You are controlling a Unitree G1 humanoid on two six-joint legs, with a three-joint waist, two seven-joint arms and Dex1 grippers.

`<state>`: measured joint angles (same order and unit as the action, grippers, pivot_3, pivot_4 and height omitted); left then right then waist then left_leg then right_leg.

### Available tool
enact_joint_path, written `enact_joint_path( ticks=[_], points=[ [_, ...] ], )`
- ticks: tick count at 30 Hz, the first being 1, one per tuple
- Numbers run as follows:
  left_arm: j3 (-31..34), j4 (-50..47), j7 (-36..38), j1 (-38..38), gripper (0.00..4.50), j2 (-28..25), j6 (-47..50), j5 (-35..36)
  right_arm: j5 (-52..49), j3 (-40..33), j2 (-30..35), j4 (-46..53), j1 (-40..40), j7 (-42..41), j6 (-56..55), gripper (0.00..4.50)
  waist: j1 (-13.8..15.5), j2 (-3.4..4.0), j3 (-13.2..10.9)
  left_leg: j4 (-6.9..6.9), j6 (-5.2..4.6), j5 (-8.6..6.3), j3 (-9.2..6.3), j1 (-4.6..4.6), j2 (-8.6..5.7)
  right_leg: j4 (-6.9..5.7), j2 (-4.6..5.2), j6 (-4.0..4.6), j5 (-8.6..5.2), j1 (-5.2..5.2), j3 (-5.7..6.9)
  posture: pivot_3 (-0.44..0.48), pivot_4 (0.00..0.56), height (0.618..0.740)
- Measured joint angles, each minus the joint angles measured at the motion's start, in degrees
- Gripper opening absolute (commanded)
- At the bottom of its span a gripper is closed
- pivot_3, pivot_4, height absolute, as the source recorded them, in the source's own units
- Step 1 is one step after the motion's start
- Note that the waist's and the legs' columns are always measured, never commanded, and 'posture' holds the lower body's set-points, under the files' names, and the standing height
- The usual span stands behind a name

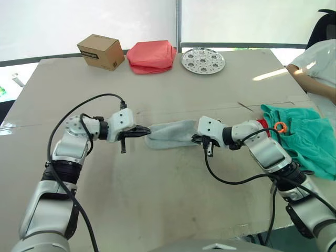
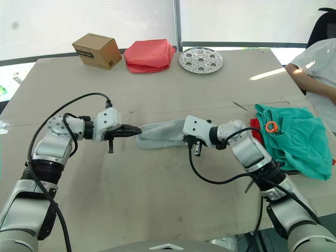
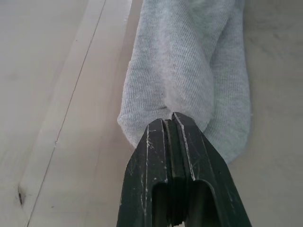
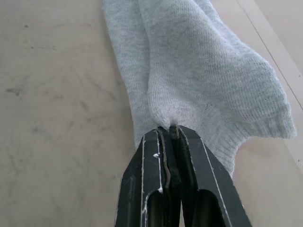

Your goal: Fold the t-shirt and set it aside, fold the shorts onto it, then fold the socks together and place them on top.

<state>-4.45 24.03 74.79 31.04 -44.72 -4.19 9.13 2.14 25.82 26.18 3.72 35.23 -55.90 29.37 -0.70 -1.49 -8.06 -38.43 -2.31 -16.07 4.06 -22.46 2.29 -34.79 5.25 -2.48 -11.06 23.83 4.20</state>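
Observation:
The light grey socks lie stretched flat, one on the other, in the middle of the table. My left gripper is shut on their left end, and my right gripper is shut on their right end. Both wrist views show the closed fingers pinching the knit fabric. The teal shorts with an orange drawstring loop lie folded at the table's right edge. A sliver of the red t-shirt peeks out from under them; most of it is hidden.
Along the far edge stand a cardboard box, a folded salmon-pink cloth bundle and a round perforated metal disc. A person in a white shirt sits at the far right.

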Motion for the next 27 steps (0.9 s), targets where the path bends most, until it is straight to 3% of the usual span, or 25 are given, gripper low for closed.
enact_joint_path(
  ticks=[5, 10, 11, 12, 15, 23, 25, 27],
  points=[
    [1.9, -5.2, 1.2, -2.7, 0.06, -1.2, 8.1, 3.9, -2.1, -0.8, 0.8, 1.4, 0.0, -1.2, 1.2, 0.02, 0.0, 0.0, 0.0, 0.0, 0.0, 0.0, -0.02, -0.01, 0.01, 0.0, 0.0, 0.0, 0.0, 0.0, 0.0, 0.0, 0.15, 0.74],
    [2.1, -7.1, 0.6, -3.7, 0.06, -1.8, 8.1, 3.5, -3.7, -2.1, 0.9, 2.6, 0.0, -1.3, 1.9, 0.02, 0.0, -0.01, 0.0, -0.01, 0.0, 0.0, -0.01, 0.03, 0.0, 0.0, 0.0, 0.0, 0.0, -0.03, 0.0, 0.0, 0.15, 0.74],
    [2.1, -7.0, 0.4, -4.0, 0.68, -1.9, 7.4, 3.2, -3.7, -2.1, 0.9, 2.5, 0.0, -1.3, 1.9, 0.0, 0.0, 0.0, 0.0, -0.01, 0.0, 0.0, -0.01, 0.03, 0.0, 0.0, 0.0, 0.01, 0.0, -0.03, 0.0, 0.0, 0.15, 0.74],
    [2.1, -7.0, 0.2, -4.2, 0.87, -1.8, 6.3, 2.8, -3.7, -2.1, 1.0, 2.5, 0.0, -1.3, 1.9, 0.0, 0.1, 0.0, 0.0, -0.01, 0.01, 0.0, -0.01, 0.03, 0.0, 0.0, 0.0, 0.01, 0.0, -0.03, 0.0, 0.0, 0.15, 0.74],
    [1.9, -6.3, -1.5, -4.2, 2.21, -1.0, 1.7, 0.7, -3.8, -2.1, 1.1, 2.5, 0.0, -1.3, 1.9, 0.0, 0.1, -0.01, 0.0, -0.01, 0.01, 0.0, -0.01, 0.02, -0.01, 0.0, 0.0, 0.02, 0.0, -0.03, 0.0, 0.0, 0.15, 0.74],
    [-0.7, 2.0, -5.1, -1.9, 2.21, 1.7, -11.2, -5.3, -4.0, -2.1, 1.1, 2.4, 0.0, -1.2, 1.9, 0.0, 0.2, -0.01, 0.0, -0.04, 0.01, 0.01, 0.0, 0.02, -0.02, -0.02, -0.01, 0.01, 0.01, -0.04, 0.0, 0.0, 0.15, 0.74],
    [-1.0, 3.8, -6.1, -1.0, 1.69, 2.3, -13.4, -6.2, -4.1, -2.1, 1.3, 2.4, 0.0, -1.1, 1.9, 0.0, 0.2, -0.02, 0.0, -0.06, 0.01, 0.0, 0.01, 0.02, -0.02, -0.02, -0.01, 0.01, 0.01, -0.04, 0.0, 0.0, 0.15, 0.74],
    [-1.1, 5.2, -6.5, 0.0, 0.88, 3.1, -14.9, -6.7, -4.1, -2.1, 1.4, 2.5, 0.0, -1.1, 2.0, 0.0, 0.2, -0.03, 0.0, -0.06, 0.0, 0.0, 0.01, 0.02, -0.02, -0.02, -0.01, 0.01, 0.01, -0.04, 0.0, 0.0, 0.15, 0.74]
  ],
)
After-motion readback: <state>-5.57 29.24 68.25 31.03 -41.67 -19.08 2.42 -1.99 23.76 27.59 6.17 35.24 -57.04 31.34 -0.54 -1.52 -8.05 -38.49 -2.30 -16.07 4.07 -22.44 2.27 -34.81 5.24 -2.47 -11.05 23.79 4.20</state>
